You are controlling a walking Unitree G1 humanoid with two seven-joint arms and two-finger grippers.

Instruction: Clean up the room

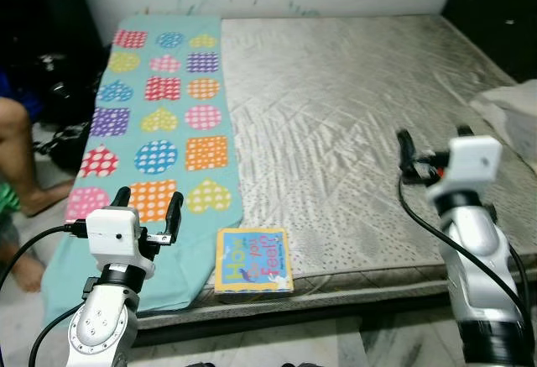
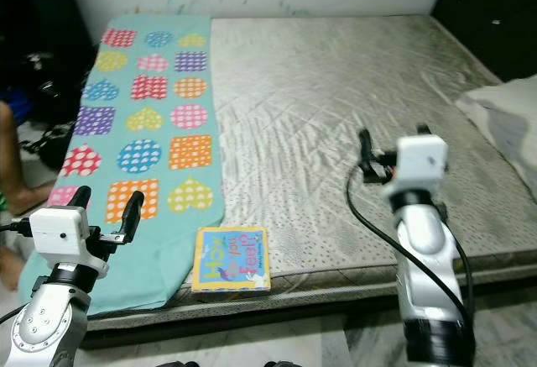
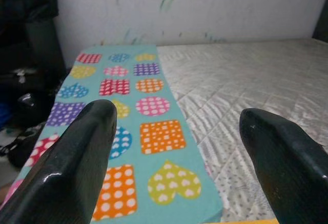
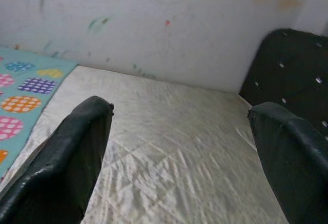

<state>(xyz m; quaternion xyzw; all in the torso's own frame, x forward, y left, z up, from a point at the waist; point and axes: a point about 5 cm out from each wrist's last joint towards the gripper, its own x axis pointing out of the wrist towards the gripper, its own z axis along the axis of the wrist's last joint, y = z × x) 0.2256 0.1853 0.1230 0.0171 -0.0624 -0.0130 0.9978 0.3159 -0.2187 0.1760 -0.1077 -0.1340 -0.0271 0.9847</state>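
Note:
A children's book [image 1: 253,260] with a yellow-edged blue cover lies flat at the front edge of the grey quilted mattress [image 1: 352,107]. A teal blanket [image 1: 159,123] printed with dotted hearts, squares and circles covers the mattress's left strip. My left gripper [image 1: 148,205] hovers open over the blanket's near end, left of the book, holding nothing. In the left wrist view its fingers [image 3: 77,157] frame the blanket [image 3: 128,96]. My right gripper [image 1: 433,150] is raised over the mattress's right front part, open and empty. Its fingers [image 4: 66,152] point at bare mattress and the wall.
A white pillow or cloth [image 1: 513,108] lies at the right edge of the bed. A person's leg [image 1: 21,161] and dark bags [image 1: 54,90] are on the floor to the left. Dark furniture [image 1: 499,6] stands at the back right.

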